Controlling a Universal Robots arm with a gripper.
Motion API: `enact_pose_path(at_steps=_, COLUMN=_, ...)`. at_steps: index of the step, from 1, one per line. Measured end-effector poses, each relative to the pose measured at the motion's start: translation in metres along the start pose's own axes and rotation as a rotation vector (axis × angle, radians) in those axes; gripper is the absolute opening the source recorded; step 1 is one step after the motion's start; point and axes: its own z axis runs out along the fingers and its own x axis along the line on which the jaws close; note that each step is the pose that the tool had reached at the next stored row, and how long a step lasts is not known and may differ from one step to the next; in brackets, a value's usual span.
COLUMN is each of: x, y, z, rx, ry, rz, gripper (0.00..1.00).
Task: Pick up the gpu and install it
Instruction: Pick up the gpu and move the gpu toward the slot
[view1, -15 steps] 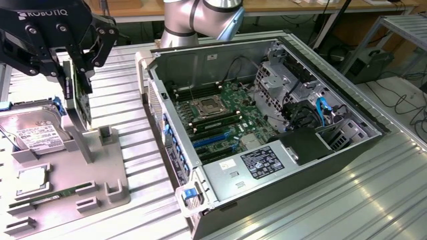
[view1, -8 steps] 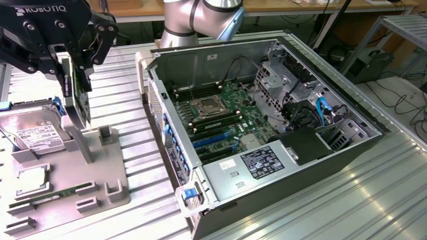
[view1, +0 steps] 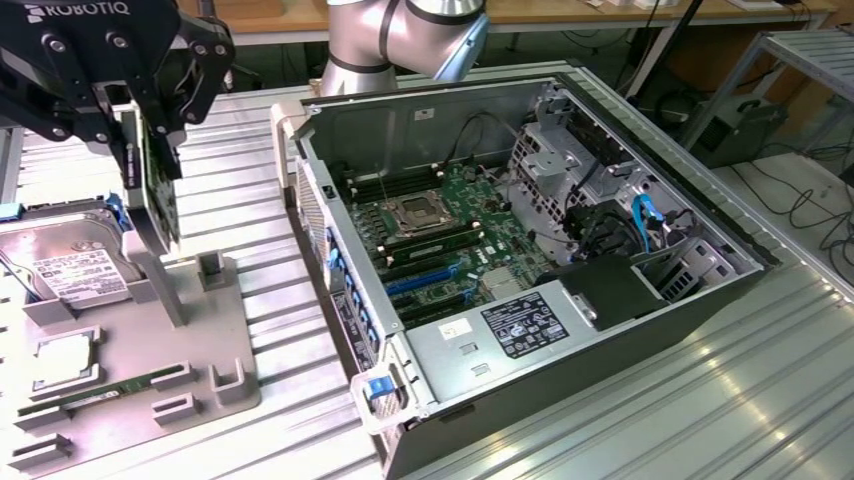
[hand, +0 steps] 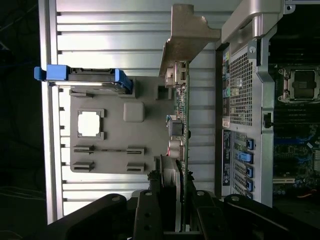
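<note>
Logged open computer case (view1: 400, 130) on its side, motherboard (view1: 454, 230) exposed, exterior view's right. Grey parts tray (view1: 187, 330) just beside it. Gripper (view1: 147, 150) clamped onto gpu (view1: 158, 205), holding it upright above tray, near hard drive (view1: 80, 265). Seen edge-on: thin card, green board, silver bracket strip at one end.

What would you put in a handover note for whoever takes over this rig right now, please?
Gripper: shut on the gpu, held on edge, bracket end away from the fingers.
Gpu: over the grey parts tray, at the exterior view's left of the open computer case.
Done: gpu grasped.
Left: it is not in the case; the motherboard's blue slots hold no card.
Also: hard drive and memory stick sit in the tray.
</note>
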Motion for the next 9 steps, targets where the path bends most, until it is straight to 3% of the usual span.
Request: enact_pose_path(at_steps=9, x=-0.0001, y=-0.0002, z=-0.0053, rx=0.0000, ry=0.0002, rz=0.000, gripper=0.28)
